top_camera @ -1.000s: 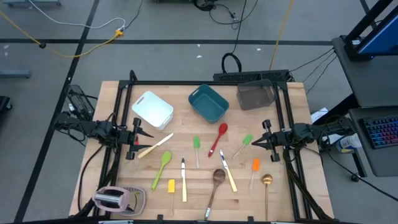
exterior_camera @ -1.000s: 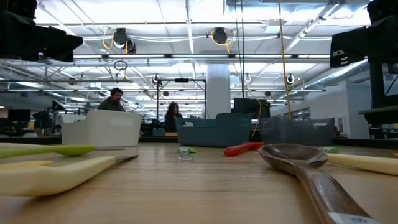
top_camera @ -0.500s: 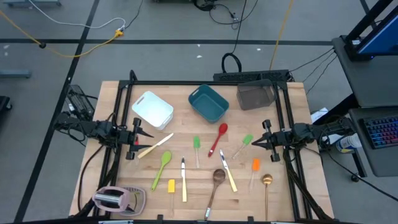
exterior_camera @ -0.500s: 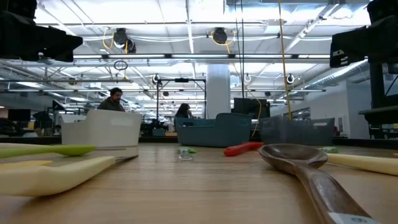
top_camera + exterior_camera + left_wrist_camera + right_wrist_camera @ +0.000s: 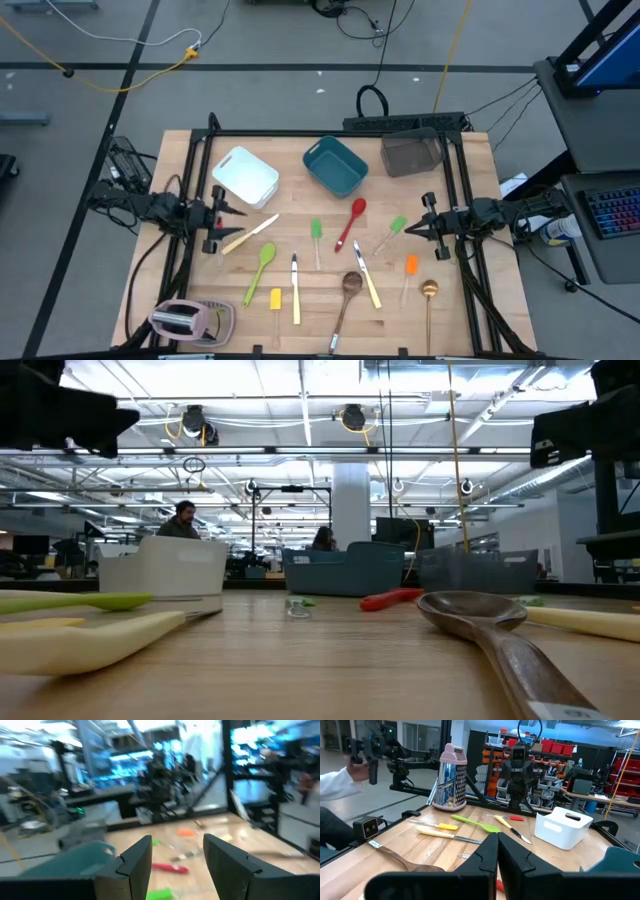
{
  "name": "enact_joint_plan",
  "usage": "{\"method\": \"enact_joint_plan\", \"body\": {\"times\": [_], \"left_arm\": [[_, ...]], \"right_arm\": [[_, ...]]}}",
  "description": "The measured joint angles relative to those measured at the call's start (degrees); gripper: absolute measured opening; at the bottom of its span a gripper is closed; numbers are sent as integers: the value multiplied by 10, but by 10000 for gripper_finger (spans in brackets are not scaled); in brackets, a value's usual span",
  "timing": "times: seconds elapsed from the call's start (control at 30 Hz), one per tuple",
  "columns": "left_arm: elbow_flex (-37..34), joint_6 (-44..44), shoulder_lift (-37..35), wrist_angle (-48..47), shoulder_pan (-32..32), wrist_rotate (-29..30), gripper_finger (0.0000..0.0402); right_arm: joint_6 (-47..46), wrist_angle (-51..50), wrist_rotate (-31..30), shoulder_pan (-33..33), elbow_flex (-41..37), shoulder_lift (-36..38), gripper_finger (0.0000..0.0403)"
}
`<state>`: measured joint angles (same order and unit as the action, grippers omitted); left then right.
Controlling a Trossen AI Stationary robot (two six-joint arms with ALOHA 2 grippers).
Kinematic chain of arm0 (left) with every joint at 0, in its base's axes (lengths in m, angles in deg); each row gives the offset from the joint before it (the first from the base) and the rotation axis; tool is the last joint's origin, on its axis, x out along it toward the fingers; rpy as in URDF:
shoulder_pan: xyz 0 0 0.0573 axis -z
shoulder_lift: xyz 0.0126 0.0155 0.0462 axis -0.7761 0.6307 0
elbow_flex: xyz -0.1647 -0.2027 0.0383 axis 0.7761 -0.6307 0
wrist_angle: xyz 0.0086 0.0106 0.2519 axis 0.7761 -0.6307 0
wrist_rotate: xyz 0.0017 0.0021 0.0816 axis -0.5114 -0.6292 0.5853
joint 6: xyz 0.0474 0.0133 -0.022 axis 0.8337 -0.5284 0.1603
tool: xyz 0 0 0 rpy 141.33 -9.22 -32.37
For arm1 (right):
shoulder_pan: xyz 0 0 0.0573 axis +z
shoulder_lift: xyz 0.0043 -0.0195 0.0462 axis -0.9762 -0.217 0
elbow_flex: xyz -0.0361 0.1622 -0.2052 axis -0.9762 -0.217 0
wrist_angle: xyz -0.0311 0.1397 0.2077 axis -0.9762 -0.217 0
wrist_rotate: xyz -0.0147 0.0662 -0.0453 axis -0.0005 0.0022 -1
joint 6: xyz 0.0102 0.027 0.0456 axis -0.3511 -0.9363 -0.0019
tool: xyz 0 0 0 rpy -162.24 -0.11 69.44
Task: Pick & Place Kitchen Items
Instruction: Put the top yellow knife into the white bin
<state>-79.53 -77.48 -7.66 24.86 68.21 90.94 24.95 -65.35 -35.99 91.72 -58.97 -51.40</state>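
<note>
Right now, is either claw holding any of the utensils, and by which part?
Nothing is held. The left claw stands open and empty near the white tub; the right claw is shut on nothing by the table's right edge.

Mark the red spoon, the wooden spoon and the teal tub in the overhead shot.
red spoon [image 5: 357,209]: high view, on its bowl end.
wooden spoon [image 5: 351,282]: high view, on its bowl.
teal tub [image 5: 313,175]: high view, on its left rim.

I'm seeing the utensils [image 5: 340,262] lying flat, scattered across the table's lower middle, none touching the tubs.
</note>
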Motion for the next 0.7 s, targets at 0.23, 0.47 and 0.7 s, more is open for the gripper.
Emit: {"method": "enact_joint_plan", "body": {"times": [0.23, 0.47, 0.7], "left_arm": [[0, -59, 0, 53, 0, 1, 184], [0, -74, 0, 97, 0, 31, 184], [0, -54, 0, 136, 0, 128, 184]], "right_arm": [[-23, 68, 0, 0, 0, 0, 4], [14, 138, 0, 0, 0, 0, 4], [55, 205, -129, 0, 0, 0, 4]]}}
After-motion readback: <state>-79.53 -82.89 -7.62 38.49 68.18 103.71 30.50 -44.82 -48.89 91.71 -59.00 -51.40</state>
